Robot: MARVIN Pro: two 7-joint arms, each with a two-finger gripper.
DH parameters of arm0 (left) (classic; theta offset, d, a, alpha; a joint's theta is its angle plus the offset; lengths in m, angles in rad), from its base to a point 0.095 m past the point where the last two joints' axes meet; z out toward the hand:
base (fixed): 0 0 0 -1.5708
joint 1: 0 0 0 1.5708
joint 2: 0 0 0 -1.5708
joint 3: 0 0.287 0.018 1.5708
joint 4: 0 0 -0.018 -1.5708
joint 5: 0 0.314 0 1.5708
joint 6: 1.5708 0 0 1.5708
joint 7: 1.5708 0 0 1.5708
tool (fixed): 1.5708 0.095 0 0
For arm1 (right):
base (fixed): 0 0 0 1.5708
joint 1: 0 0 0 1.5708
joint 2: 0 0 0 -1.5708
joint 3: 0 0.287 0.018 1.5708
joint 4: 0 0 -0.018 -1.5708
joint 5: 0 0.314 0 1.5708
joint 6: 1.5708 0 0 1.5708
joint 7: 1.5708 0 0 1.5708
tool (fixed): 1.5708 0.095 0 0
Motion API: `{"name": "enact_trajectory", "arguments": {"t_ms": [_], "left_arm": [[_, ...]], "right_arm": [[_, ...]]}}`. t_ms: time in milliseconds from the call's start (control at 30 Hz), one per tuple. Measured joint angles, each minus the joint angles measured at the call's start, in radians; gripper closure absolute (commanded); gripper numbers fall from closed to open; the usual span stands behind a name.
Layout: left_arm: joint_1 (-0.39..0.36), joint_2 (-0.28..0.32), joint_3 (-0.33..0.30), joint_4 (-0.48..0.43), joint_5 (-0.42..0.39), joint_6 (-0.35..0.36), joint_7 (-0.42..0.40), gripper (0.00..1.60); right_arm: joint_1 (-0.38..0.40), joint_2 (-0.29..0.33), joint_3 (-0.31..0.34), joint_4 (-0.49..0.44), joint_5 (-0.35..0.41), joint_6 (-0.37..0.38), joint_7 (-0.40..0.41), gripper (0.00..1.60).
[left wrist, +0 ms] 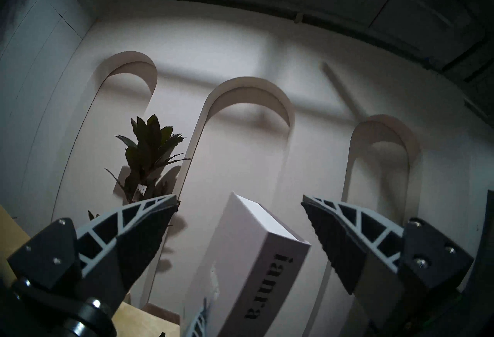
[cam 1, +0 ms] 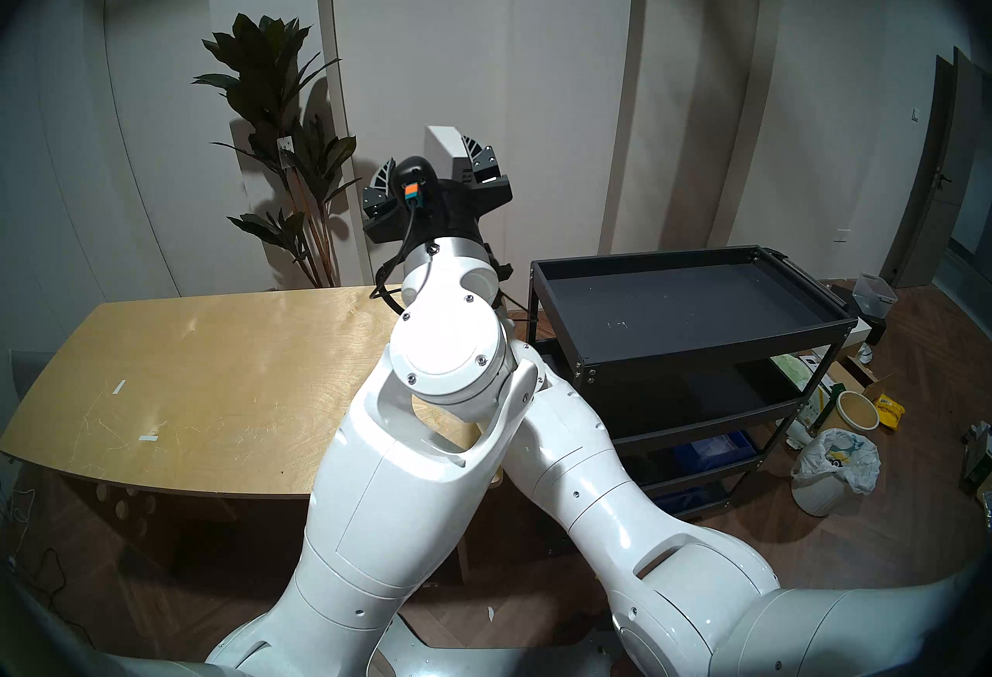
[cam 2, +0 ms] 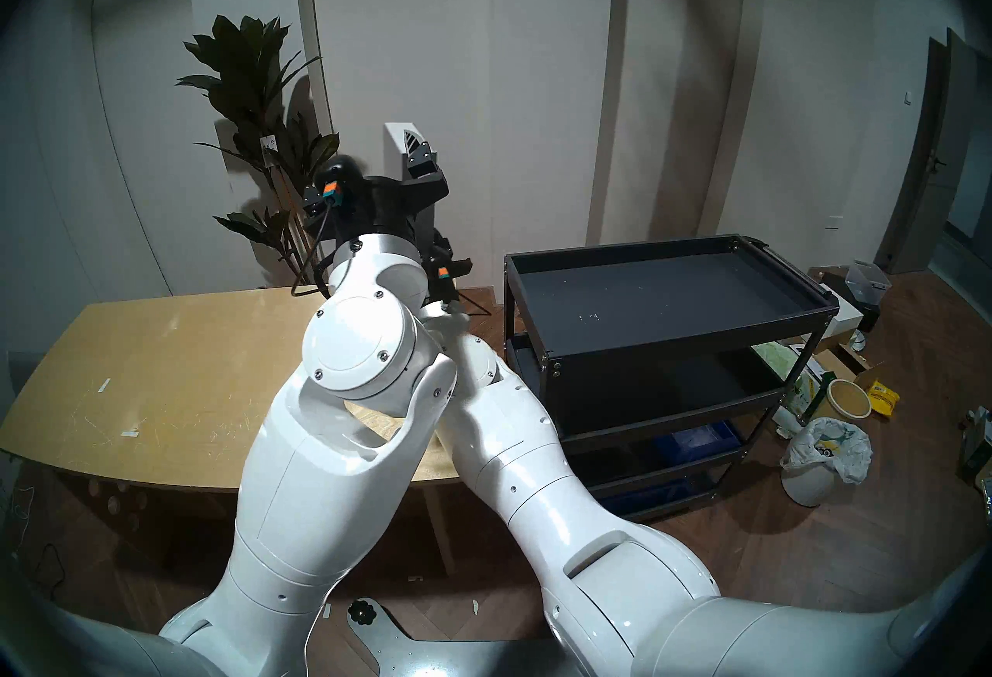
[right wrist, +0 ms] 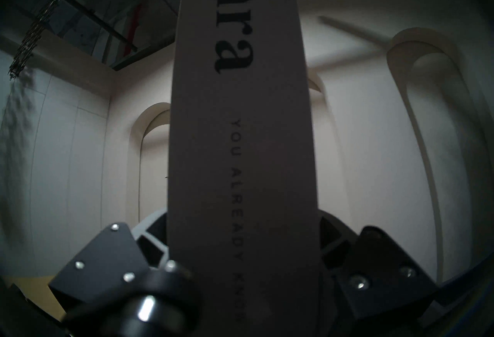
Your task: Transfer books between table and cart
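Note:
The thick white-grey book (cam 1: pixel 443 150) with black "ianra" lettering on its spine (right wrist: pixel 240 141) stands upright in the air above the far right corner of the plywood table (cam 1: pixel 214 364). My right gripper (right wrist: pixel 240 235) is shut on its lower part; in the head views it is mostly hidden behind my left wrist. My left gripper (cam 1: pixel 429 168) is open, one finger on each side of the book's upper part (left wrist: pixel 256 261), not touching it. The black four-tier cart (cam 1: pixel 644 255) stands right of the table, its top tray bare.
A tall potted plant (cam 1: pixel 279 123) stands behind the table by the arched wall. Blue crates (cam 1: pixel 719 445) sit on the cart's lower shelves. A white bin with a bag (cam 1: pixel 832 461) and boxes clutter the floor right of the cart.

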Motion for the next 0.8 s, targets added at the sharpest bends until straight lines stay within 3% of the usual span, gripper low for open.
{"name": "enact_trajectory", "arguments": {"t_ms": [200,400,600,800], "left_arm": [[0.039,0.027,-0.015,-0.090,-0.005,-0.014,-0.005,0.00],[0.090,0.067,-0.084,-0.156,-0.056,-0.013,-0.019,0.00],[0.125,0.105,-0.181,-0.142,-0.133,-0.003,-0.035,0.00],[0.151,0.153,-0.282,-0.066,-0.197,0.012,-0.066,0.00]], "right_arm": [[0.000,0.039,0.052,-0.074,-0.003,0.060,-0.053,1.60],[-0.002,0.087,0.100,-0.136,-0.024,0.166,-0.104,1.60],[-0.004,0.132,0.152,-0.171,-0.030,0.270,-0.130,1.60],[-0.004,0.173,0.201,-0.196,-0.020,0.375,-0.139,1.60]]}}
